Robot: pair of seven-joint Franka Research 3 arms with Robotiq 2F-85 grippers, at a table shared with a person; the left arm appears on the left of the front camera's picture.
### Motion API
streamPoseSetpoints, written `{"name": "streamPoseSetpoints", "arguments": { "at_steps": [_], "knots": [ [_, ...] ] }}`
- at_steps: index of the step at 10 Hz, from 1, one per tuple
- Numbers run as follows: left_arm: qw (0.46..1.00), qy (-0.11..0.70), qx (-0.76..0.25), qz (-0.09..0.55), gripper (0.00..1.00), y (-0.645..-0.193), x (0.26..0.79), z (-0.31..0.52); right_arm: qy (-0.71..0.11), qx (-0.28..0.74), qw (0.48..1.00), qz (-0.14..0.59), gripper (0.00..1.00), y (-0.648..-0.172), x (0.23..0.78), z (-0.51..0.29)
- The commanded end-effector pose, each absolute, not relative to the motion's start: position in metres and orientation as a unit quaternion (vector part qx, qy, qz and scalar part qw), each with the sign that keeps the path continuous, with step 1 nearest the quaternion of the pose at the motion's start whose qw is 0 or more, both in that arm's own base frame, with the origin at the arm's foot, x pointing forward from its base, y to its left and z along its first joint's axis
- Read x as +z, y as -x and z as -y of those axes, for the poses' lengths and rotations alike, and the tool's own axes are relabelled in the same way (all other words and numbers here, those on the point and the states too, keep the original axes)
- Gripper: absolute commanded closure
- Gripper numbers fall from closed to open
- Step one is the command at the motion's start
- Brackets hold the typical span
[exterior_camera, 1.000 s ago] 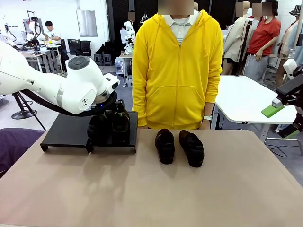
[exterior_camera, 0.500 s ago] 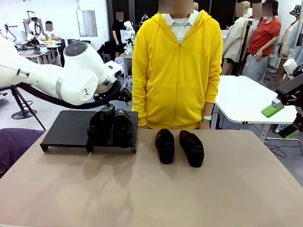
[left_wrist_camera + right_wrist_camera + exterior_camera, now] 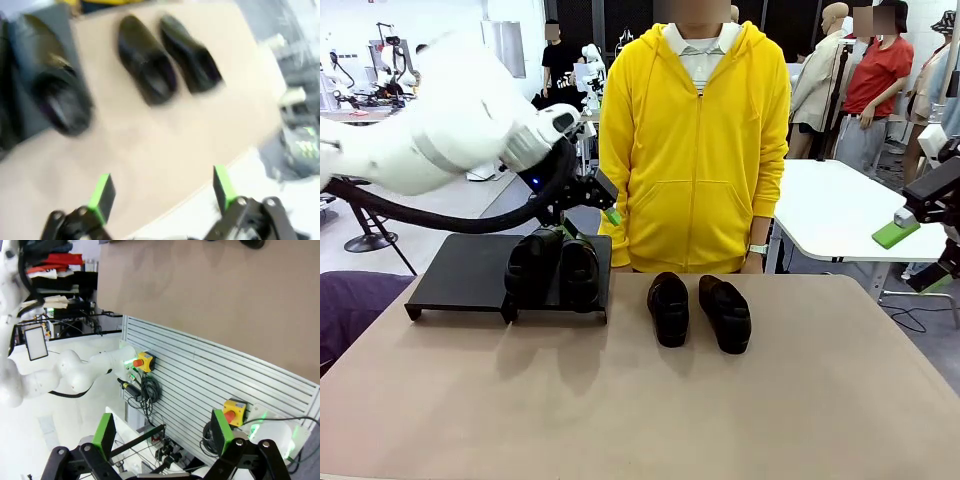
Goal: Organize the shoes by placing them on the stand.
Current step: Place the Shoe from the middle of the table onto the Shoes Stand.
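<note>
Two glossy black shoes [image 3: 533,265] [image 3: 578,268] sit side by side on the right platform of the low black stand [image 3: 460,272]. Two more shoes [image 3: 668,308] [image 3: 724,313] lie on the tan table in front of the person. My left gripper [image 3: 600,205] hangs open and empty above and nearer the camera than the pair on the stand. Its blurred wrist view shows the open gripper [image 3: 162,192], one shoe on the stand [image 3: 55,80] and the table pair [image 3: 147,60] [image 3: 192,52]. My right gripper [image 3: 912,255] is open at the right edge, off the table, as its wrist view [image 3: 162,432] confirms.
A person in a yellow hoodie [image 3: 695,150] stands at the far edge, hands down. The stand's left platform [image 3: 470,262] is bare. A white table [image 3: 840,205] stands behind at the right. Bare tabletop [image 3: 640,410] stretches across the near side.
My left gripper let go of the shoe on the stand, opened fully, and lifted up and to the right. The right arm, the shoes on the table and the person stayed put.
</note>
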State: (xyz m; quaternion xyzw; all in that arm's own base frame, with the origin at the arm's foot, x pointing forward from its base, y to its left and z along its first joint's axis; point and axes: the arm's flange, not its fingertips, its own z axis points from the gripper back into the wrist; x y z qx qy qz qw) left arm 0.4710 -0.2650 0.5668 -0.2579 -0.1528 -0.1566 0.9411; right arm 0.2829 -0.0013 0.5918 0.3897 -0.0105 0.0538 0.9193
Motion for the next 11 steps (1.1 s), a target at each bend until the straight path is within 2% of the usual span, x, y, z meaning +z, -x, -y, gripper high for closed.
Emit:
{"name": "streamPoseSetpoints", "arguments": {
  "at_steps": [1,2,4,5,7,9,10,11],
  "knots": [
    [0.958,0.246,-0.143,0.042,0.00,-0.430,0.585,0.203,-0.397,0.065,0.916,0.013,0.00,-0.284,0.595,0.002],
    [0.960,0.248,-0.126,0.030,0.00,-0.396,0.596,0.186,-0.397,0.065,0.916,0.013,0.00,-0.284,0.595,0.002],
    [0.972,0.221,-0.054,0.064,0.00,-0.305,0.619,0.133,-0.397,0.065,0.916,0.013,0.00,-0.284,0.595,0.002],
    [0.970,0.226,0.021,0.084,0.00,-0.266,0.624,0.095,-0.397,0.065,0.916,0.013,0.00,-0.284,0.595,0.002],
    [0.940,0.300,0.125,0.107,0.00,-0.200,0.603,0.015,-0.397,0.065,0.916,0.013,0.00,-0.284,0.595,0.002],
    [0.903,0.365,0.149,0.171,0.00,-0.185,0.569,-0.016,-0.397,0.065,0.916,0.013,0.00,-0.284,0.595,0.002],
    [0.942,0.298,0.115,0.100,0.00,-0.199,0.604,0.015,-0.397,0.065,0.916,0.013,0.00,-0.284,0.595,0.002],
    [0.942,0.298,0.115,0.100,0.00,-0.199,0.604,0.015,-0.397,0.065,0.916,0.013,0.00,-0.284,0.595,0.002]
  ]
}}
